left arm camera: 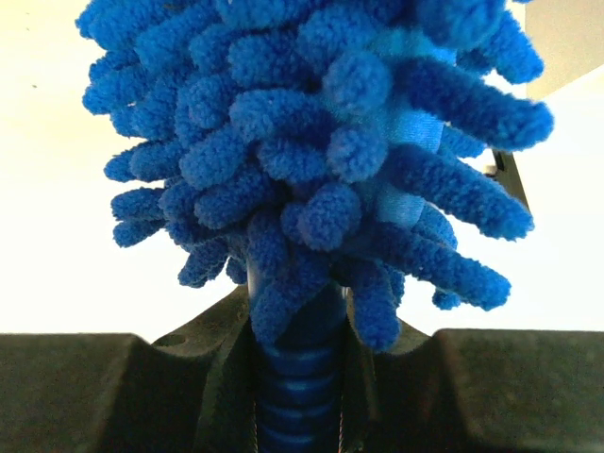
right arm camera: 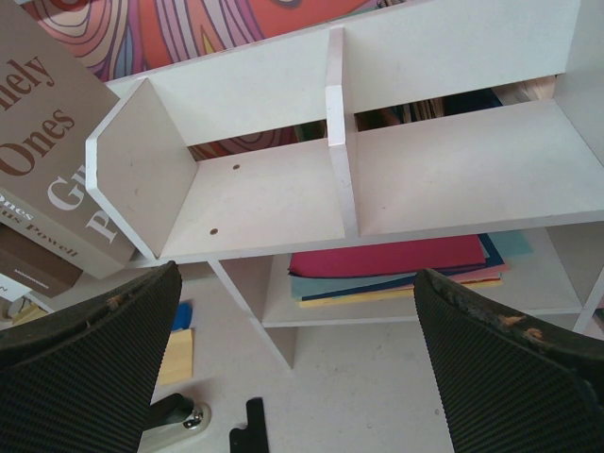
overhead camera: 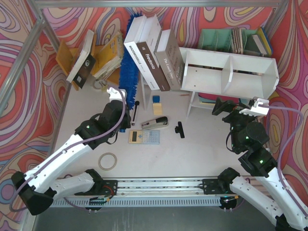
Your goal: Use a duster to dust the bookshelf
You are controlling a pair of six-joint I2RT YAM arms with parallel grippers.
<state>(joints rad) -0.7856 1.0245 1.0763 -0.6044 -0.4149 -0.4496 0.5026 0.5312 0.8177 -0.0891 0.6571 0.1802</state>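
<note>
The white bookshelf (overhead camera: 231, 72) stands on legs at the back right, its two compartments open. In the right wrist view the bookshelf (right arm camera: 283, 198) fills the upper half with its centre divider in the middle. The blue duster (overhead camera: 129, 67) stands left of it, its fluffy head leaning up against the books. My left gripper (overhead camera: 122, 124) is shut on the duster's ribbed handle (left arm camera: 297, 387), and the noodle head (left arm camera: 321, 151) fills that view. My right gripper (overhead camera: 221, 107) is open and empty, high in front of the shelf's legs; its midpoint (right arm camera: 297, 359) is over bare table.
Large books (overhead camera: 154, 53) lean on the shelf's left end. A teal file organiser (overhead camera: 231, 41) stands behind it, an orange book rack (overhead camera: 67, 57) at back left. Coloured paper (right arm camera: 396, 260) lies under the shelf. A stapler (overhead camera: 155, 123), calculator (overhead camera: 144, 137), black clip (overhead camera: 180, 129) and tape roll (overhead camera: 108, 161) lie mid-table.
</note>
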